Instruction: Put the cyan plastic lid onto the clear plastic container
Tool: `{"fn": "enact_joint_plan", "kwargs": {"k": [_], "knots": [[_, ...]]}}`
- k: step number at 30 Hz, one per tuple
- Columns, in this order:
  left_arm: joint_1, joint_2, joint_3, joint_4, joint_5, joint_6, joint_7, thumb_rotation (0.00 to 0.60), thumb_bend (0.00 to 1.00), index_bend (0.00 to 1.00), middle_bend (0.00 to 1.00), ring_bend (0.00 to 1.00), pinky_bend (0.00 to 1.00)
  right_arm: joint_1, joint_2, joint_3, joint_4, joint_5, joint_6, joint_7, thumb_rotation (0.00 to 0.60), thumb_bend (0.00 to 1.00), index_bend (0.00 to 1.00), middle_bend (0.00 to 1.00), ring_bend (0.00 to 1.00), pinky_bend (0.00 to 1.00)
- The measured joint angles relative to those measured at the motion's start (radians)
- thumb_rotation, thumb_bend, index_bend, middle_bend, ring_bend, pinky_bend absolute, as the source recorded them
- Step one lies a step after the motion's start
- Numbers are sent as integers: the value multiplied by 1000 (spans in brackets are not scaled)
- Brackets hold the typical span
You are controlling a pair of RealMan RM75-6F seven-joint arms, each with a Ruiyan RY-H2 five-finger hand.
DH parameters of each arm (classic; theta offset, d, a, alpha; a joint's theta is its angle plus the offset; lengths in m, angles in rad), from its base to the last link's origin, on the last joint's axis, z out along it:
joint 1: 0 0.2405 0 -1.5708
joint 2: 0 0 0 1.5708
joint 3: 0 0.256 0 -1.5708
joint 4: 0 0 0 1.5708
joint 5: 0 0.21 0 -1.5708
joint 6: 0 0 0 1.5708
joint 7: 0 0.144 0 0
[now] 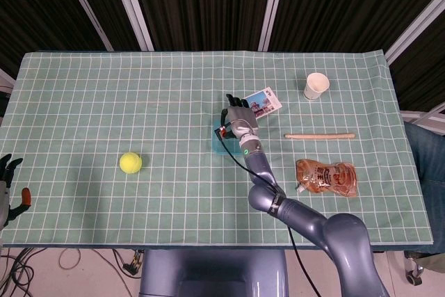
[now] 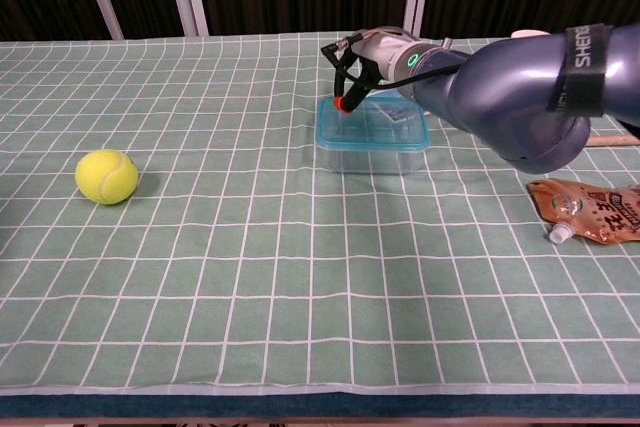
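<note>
The cyan lid (image 2: 370,129) lies on top of the clear container (image 2: 368,157) at mid-table; in the head view only a strip of the lid (image 1: 217,141) shows beside my hand. My right hand (image 1: 240,117) is stretched flat over the lid, fingers extended away from me and holding nothing. In the chest view the right hand (image 2: 362,55) sits just above the lid's far edge, its orange-tipped thumb hanging down to the lid's left corner. My left hand (image 1: 7,175) hangs off the table's near left edge, fingers spread and empty.
A yellow tennis ball (image 1: 130,163) sits to the left. A photo card (image 1: 264,100) lies just beyond the container. To the right are a paper cup (image 1: 316,86), a wooden stick (image 1: 319,135) and a brown sauce pouch (image 1: 325,177).
</note>
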Motion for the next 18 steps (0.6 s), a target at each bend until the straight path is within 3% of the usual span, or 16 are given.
{"fn": "enact_joint_plan", "kwargs": {"k": [3, 11, 15, 18], "knots": [[0, -1, 0, 1, 6, 4, 0, 600, 545, 132, 0, 0, 0, -35, 58, 7, -119, -25, 51, 18, 600, 417, 66, 0, 0, 0], [2, -8, 3, 11, 31, 18, 1, 600, 545, 131, 0, 0, 0, -190, 288, -18, -559, -64, 210, -2, 600, 382, 33, 0, 0, 0], [3, -13, 5, 21, 60, 34, 2, 600, 545, 131, 0, 0, 0, -311, 446, -74, -784, -119, 303, -18, 600, 382, 27, 0, 0, 0], [5, -20, 5, 32, 94, 60, 3, 600, 545, 130, 0, 0, 0, -430, 577, -151, -926, -200, 375, -15, 600, 382, 4, 0, 0, 0]]}}
